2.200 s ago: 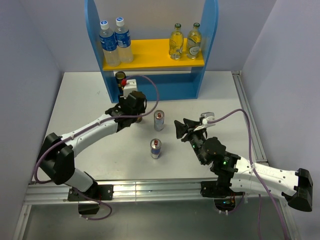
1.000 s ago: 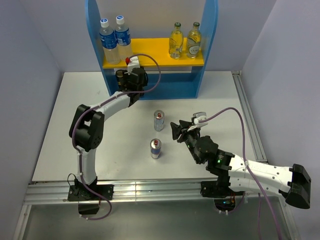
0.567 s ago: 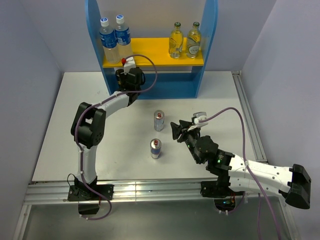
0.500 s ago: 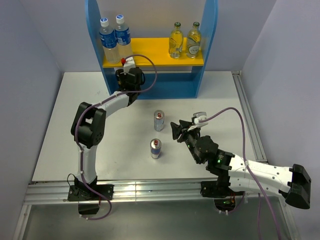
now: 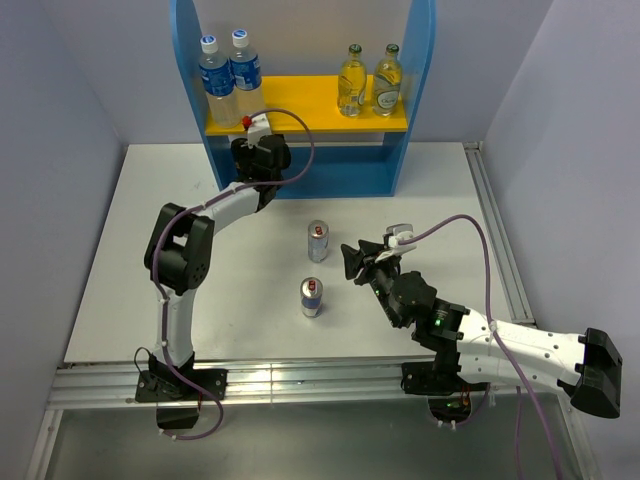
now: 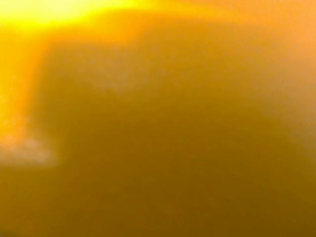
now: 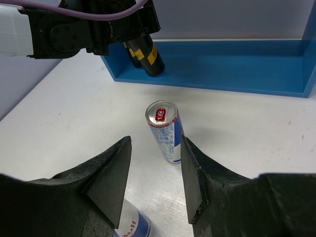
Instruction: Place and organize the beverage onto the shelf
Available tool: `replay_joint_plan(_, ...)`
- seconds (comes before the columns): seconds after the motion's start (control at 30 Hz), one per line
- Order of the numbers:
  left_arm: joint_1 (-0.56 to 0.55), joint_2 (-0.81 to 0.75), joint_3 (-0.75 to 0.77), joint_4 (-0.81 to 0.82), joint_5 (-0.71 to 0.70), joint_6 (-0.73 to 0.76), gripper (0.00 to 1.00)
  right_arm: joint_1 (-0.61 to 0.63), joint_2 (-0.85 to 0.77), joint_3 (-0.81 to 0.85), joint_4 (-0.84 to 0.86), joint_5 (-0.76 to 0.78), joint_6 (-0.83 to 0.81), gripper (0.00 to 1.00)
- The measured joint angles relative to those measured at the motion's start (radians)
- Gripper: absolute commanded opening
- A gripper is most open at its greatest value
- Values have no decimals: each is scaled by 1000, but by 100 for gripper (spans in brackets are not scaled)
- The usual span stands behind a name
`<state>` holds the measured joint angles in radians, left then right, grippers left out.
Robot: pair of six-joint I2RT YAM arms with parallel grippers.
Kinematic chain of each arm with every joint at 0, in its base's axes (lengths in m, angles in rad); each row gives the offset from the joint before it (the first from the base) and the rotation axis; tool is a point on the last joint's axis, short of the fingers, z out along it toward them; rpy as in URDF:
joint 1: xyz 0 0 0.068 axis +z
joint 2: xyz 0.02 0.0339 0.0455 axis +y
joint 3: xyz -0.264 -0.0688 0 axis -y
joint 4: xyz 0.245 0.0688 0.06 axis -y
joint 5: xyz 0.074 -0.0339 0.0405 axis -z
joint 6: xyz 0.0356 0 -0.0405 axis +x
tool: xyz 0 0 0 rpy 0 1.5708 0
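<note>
The shelf [image 5: 310,118] holds two green-capped glass bottles [image 5: 369,82] at the right of its yellow board. My left gripper [image 5: 252,155] reaches under that board at the left end of the blue base [image 7: 222,64]. It hangs over dark cans with yellow labels [image 7: 148,57], and its jaws are hidden. The left wrist view is only an orange blur. Two slim silver-blue cans stand upright on the table, one farther [image 5: 318,241] [image 7: 165,131] and one nearer [image 5: 312,297] [image 7: 131,224]. My right gripper [image 5: 355,262] [image 7: 155,182] is open and empty, aimed at the farther can from a short way off.
Two clear water bottles with blue caps [image 5: 230,80] stand at the left of the yellow board. Grey walls close in the white table [image 5: 150,260] on both sides. A metal rail [image 5: 500,250] runs along its right edge.
The left arm has carried a dark can from the table into the shelf's lower left corner and stays there. The right gripper shifted slightly left early on, then held still.
</note>
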<state>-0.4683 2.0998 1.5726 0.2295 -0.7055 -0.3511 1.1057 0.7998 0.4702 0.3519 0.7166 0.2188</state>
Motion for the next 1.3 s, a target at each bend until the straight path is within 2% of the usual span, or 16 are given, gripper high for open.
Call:
replay_joint_plan(0.17, 0, 0, 0, 6, 1, -1, 93, 0, 0, 0, 0, 0, 0, 52)
replay_joint_plan(0.2, 0, 0, 0, 7, 1, -1, 99, 0, 0, 0, 0, 0, 0, 52)
replay_joint_plan(0.47, -3, -17, -63, 35, 2, -5, 99, 0, 0, 0, 0, 0, 0, 52)
replay_joint_plan(0.77, -17, -111, -160, 36, 1, -5, 99, 0, 0, 0, 0, 0, 0, 52)
replay_joint_plan(0.87, -27, -163, -197, 35, 1, -4, 99, 0, 3, 0, 0, -2, 1, 57)
replay_joint_plan(0.93, -38, -203, -222, 35, 1, -5, 99, 0, 12, 0, 1, -7, 2, 86)
replay_joint_plan(1.0, -50, -249, -249, 32, 1, -5, 99, -2, 34, 2, 0, -26, 6, 100)
replay_joint_plan(1.3, -145, -577, -430, -68, 1, -47, 99, -37, 301, 167, -121, -98, 69, 100)
